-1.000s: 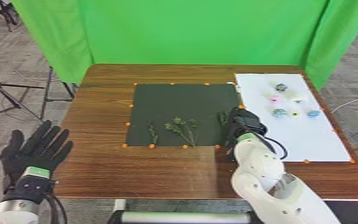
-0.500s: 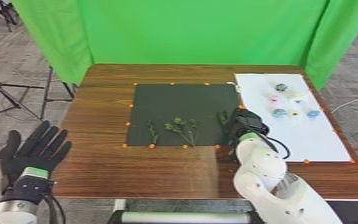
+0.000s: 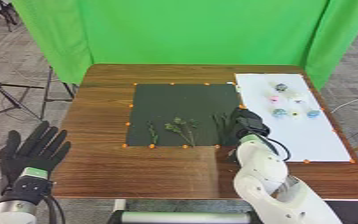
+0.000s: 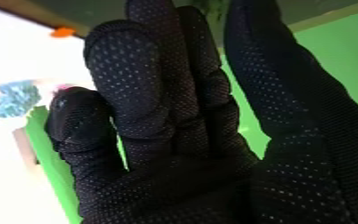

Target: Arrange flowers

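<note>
Right, the head view first: my right hand [image 3: 249,123] is at the edge of the dark mat [image 3: 171,100], and the sprig [image 3: 220,129] I judge to be next lies just beside its fingers, on the thumb side. Its long axis runs roughly the way the fingers point, so I read the coming move as a short sideways closing, with the stem caught between thumb and fingers. Two more sprigs, a leafy one [image 3: 182,129] and a thin one [image 3: 153,133], lie farther off on that same side. Away from the thumb, the white sheet [image 3: 309,145] carries the flower heads, a blue one [image 3: 314,113] among them. My left hand [image 3: 33,152] is spread and well apart from the sprig; the right is clearly nearer.

Now the right wrist view: the fingers [image 4: 171,75] are extended and loose, the thumb [image 4: 282,75] standing apart, nothing gripped. Some greenery [image 4: 213,9] sits past them, in line with the gap near the tips. I can't tell whether it touches the glove. Closing too early could just nudge the stem along, I think.
</note>
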You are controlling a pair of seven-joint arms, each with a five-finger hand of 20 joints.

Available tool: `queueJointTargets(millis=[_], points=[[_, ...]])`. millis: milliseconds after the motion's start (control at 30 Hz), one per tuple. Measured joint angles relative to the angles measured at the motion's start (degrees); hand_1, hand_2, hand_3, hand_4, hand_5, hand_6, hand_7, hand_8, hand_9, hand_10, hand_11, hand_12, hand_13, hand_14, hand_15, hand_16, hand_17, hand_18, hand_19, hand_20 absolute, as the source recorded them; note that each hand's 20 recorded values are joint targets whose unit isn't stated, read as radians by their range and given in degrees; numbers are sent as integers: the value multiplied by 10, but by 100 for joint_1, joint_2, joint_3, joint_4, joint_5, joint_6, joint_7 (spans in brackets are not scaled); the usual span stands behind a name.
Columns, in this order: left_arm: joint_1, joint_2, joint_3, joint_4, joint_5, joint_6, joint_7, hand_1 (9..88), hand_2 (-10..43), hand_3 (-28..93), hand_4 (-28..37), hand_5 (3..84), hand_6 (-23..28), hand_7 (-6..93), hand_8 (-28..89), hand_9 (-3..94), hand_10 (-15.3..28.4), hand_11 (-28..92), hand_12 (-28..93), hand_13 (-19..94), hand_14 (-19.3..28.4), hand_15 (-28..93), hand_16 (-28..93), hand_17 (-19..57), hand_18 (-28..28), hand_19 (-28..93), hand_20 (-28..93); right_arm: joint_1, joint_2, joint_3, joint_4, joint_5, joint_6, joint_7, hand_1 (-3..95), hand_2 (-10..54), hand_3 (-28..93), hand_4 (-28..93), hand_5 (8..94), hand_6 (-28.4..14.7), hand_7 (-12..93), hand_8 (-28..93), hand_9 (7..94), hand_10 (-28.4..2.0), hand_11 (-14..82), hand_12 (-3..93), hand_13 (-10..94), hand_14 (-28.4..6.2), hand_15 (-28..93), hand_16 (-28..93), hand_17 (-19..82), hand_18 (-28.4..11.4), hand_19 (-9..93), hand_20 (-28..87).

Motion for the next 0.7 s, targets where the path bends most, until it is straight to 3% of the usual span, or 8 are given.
queueJointTargets(millis=[67,200,267,333,467,567,700], points=[[9,0,-3,-1,0,0,1,271,129,703,-283,356,71,168,-107,333,144,263,126,240,144,400,-77,-52,122,280,92,0,20,-5,-12,-95,47,-3,523,-61,719,-273,587,-72,305,122,747,-159,213,265,794,-75,543,340,480,-230,932,328],[20,0,-4,-2,0,0,8,271,130,701,-283,356,71,167,-106,333,144,264,126,240,144,399,-77,-52,121,280,92,-12,77,-6,-65,-149,265,-56,586,-31,775,-250,594,-56,329,112,755,-138,129,325,783,-66,535,381,466,-222,932,318],[20,0,-4,-2,0,-1,8,272,130,700,-283,356,71,168,-106,333,145,264,126,240,144,399,-77,-52,122,280,92,-20,103,-21,-76,-157,513,-126,588,-14,797,-234,610,-44,357,117,751,-138,135,325,780,-64,531,397,460,-219,932,319],[20,0,-4,-2,0,-1,9,272,130,700,-283,356,70,169,-106,333,145,263,125,240,144,399,-77,-52,122,280,92,-26,123,-45,-80,-190,754,-223,585,16,823,-198,639,-20,454,153,751,-130,165,337,776,-64,532,411,454,-215,932,316],[20,0,-4,-2,-1,0,14,272,131,699,-283,356,71,168,-107,333,145,264,126,240,144,399,-77,-53,122,282,93,-28,137,-61,-111,-198,871,-379,561,49,835,-163,638,-15,478,153,756,-129,201,372,770,-72,548,414,451,-217,932,318],[20,4,-3,-2,-2,0,15,271,131,700,-283,356,70,169,-107,334,145,264,125,240,144,400,-77,-52,122,281,92,-28,133,-55,-141,-155,750,-400,525,73,795,-174,640,-24,402,121,767,-136,240,361,769,-87,585,356,449,-225,932,321],[23,4,-2,-2,-3,1,15,268,134,698,-283,356,71,168,-107,333,145,264,125,240,145,400,-78,-52,122,279,92,-39,120,-8,-185,-72,438,-395,439,136,715,-213,675,-52,279,120,759,-162,290,247,767,-101,571,336,448,-237,931,295]])
